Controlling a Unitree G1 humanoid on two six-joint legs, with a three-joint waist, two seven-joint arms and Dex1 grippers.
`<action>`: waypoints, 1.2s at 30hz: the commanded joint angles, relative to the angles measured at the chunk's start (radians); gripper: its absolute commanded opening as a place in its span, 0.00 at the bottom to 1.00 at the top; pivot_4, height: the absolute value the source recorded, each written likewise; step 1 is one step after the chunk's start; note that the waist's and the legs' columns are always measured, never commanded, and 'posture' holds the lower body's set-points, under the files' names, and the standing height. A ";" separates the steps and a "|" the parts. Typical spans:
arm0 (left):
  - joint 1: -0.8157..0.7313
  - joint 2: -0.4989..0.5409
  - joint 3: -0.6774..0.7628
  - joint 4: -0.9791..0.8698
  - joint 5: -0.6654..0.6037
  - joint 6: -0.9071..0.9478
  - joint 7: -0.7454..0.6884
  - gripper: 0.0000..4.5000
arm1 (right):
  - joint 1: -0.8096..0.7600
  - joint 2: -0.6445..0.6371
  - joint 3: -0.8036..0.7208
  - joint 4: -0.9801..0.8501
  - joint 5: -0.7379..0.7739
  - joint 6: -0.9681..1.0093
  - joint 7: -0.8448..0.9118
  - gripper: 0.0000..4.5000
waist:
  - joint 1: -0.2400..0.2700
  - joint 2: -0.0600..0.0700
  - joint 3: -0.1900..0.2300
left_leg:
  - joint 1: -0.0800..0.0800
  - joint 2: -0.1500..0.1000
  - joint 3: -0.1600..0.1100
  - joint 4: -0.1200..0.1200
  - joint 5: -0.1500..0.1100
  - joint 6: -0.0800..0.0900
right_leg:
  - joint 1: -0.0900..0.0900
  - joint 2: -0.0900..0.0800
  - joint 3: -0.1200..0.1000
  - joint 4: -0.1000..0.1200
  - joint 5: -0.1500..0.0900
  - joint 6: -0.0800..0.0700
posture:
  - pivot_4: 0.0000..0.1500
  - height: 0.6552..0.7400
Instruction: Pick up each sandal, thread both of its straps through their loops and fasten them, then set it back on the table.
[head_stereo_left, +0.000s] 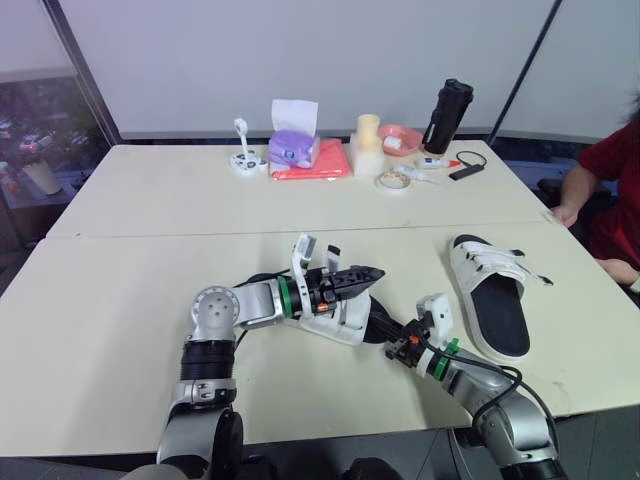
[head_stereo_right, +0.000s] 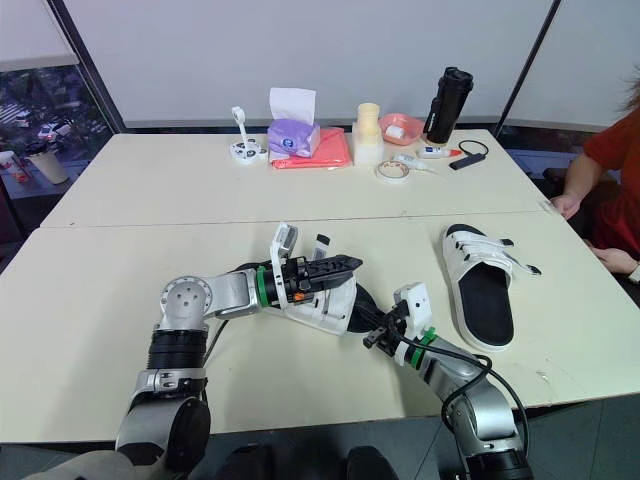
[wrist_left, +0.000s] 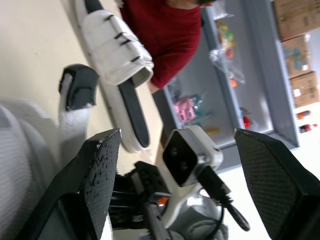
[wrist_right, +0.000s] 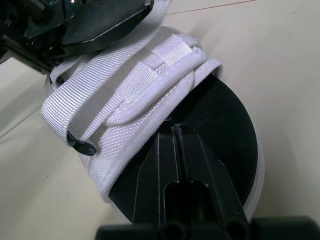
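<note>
A white sandal with a black footbed (head_stereo_left: 335, 312) lies at the table's near centre between my two grippers. In the left wrist view one strap end with a black tip (wrist_left: 77, 92) stands up loose. My left gripper (head_stereo_left: 362, 276) hovers just over the upper, its fingers (wrist_left: 95, 185) spread wide with nothing between them. My right gripper (wrist_right: 175, 131) reaches in over the footbed (wrist_right: 227, 130) from the toe side. It is shut, with its tips at the rim of the white upper (wrist_right: 150, 85). The second sandal (head_stereo_left: 492, 292) rests flat on the table to the right, straps across it.
At the table's far edge stand a tissue box (head_stereo_left: 293, 146), a red folder (head_stereo_left: 315, 163), a tape roll (head_stereo_left: 392, 181), a pink bowl (head_stereo_left: 402, 138) and a black bottle (head_stereo_left: 447, 115). A person in red (head_stereo_left: 615, 185) sits at the right edge, one hand (head_stereo_left: 566, 213) on the table.
</note>
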 joint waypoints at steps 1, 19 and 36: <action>-0.074 0.061 -0.026 -0.077 0.015 -0.053 -0.091 0.86 | 0.060 0.004 0.059 0.126 -0.055 0.066 -0.026 0.00 | -0.001 0.000 0.000 | 0.000 0.000 0.000 0.000 0.000 0.000 | 0.000 0.000 0.000 0.000 0.000 0.000 | 1.00 1.00; -0.305 0.288 -0.521 0.350 0.667 -0.796 -0.773 0.86 | 0.046 0.030 0.062 0.146 -0.063 0.052 -0.031 0.00 | -0.012 0.000 0.001 | -0.002 0.000 0.000 -0.004 0.001 -0.002 | -0.003 -0.001 0.001 -0.001 0.000 -0.001 | 1.00 1.00; -0.332 0.195 -0.431 0.412 0.693 -0.741 -0.912 0.00 | 0.065 0.037 0.055 0.136 -0.062 0.048 -0.044 0.00 | -0.014 0.000 0.002 | -0.002 0.000 0.000 -0.004 0.001 -0.002 | -0.003 0.000 0.000 -0.001 0.000 -0.001 | 1.00 1.00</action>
